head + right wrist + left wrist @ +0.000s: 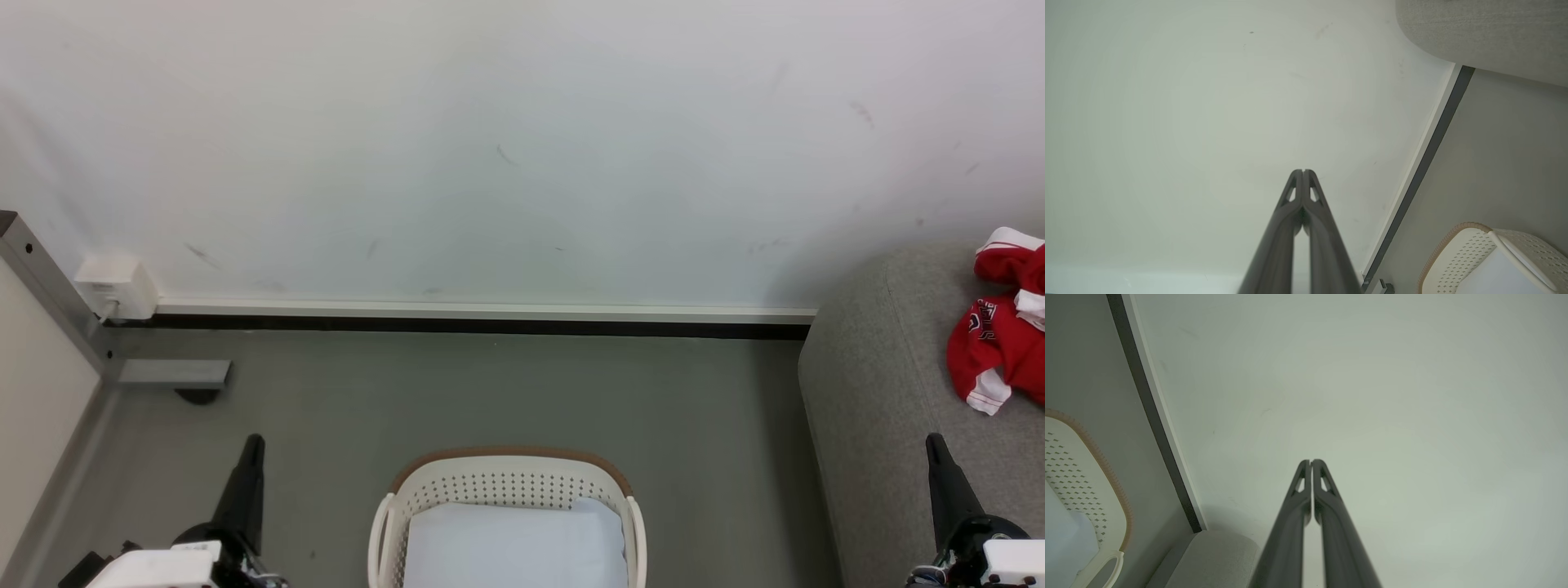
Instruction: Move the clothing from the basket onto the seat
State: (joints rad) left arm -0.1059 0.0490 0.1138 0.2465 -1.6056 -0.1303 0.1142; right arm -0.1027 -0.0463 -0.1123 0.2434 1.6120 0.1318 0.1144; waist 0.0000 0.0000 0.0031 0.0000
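The red clothing [1000,347] is seen lying crumpled on the grey seat [882,392], right at the right edge of the head view, with white trim and a striped cuff turned up. Dark lettering can be made out on one piece.

The basket [506,487] is set on the grey floor [490,392] at bottom centre, to the left of the seat and apart from it. A pale liner sheet [514,543] is laid flat inside it.

The left gripper [1311,462] is held low at the basket's left. Its two dark fingers are pressed together tip to tip and closed on nothing. It is pointed up toward the white wall [490,147].

The right gripper [1303,171] is seen over the seat, also pinched fully together and empty. It is well apart from the clothing.

A white skirting strip [490,310] is seen along the foot of the wall. A small white box [118,286] is fixed at the far left corner.
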